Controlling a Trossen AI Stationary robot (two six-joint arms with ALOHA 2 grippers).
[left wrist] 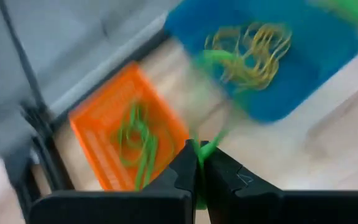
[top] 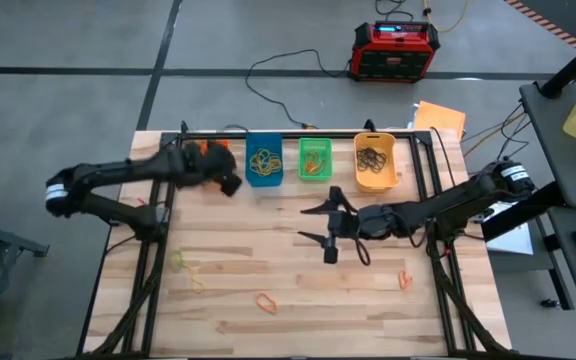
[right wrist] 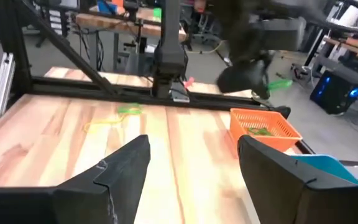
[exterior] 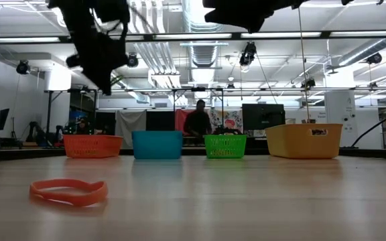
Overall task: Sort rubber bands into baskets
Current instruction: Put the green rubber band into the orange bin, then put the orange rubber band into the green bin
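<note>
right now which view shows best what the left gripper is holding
The left wrist view: the left gripper is shut on a green rubber band. High and low views show only the dark gripper; the right wrist view shows a green blur.

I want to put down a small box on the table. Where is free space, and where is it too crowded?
Free: the wood between the left gripper and the right gripper, and the front right corner past the orange band. Crowded: the back edge, where the orange basket, blue basket, green basket and yellow basket stand. Loose bands lie front left.
</note>
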